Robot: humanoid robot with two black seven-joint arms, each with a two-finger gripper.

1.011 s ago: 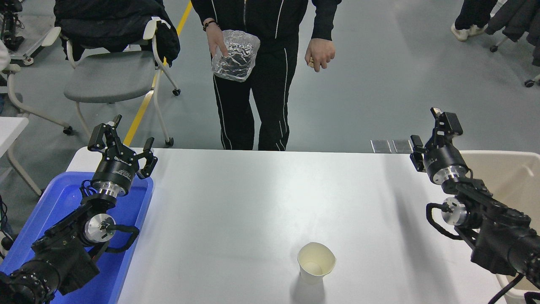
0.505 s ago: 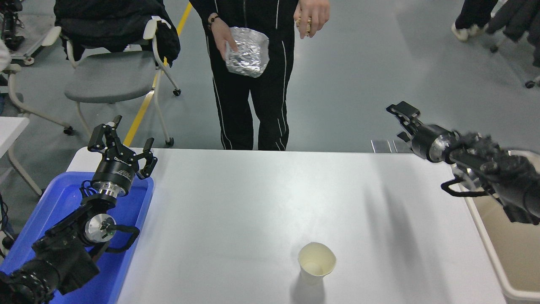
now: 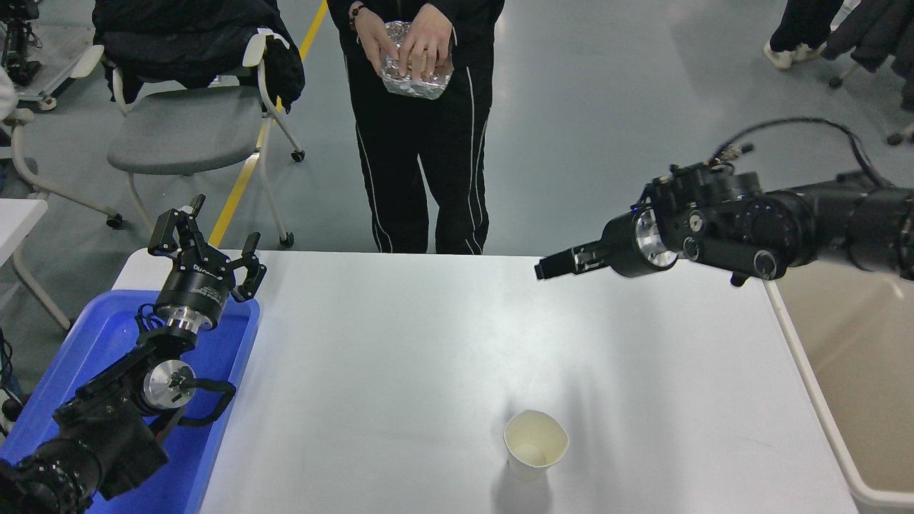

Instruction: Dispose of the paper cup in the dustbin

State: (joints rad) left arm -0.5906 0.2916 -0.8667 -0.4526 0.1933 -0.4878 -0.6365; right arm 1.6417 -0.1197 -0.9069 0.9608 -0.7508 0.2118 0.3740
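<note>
Standing upright mid-table: paper cup [image 3: 535, 443]

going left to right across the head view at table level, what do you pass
blue tray with the parked left gripper over it → white table → paper cup, upright → right gripper, held above the table's far side → beige dustbin at the right edge

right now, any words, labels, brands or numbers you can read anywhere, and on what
None can be read with confidence.
White print on the left gripper wrist: too small and blurred to quote.
Paper cup: plain, no print.
Dustbin and blue tray: no label visible.
Right gripper: no readable marking.
</note>
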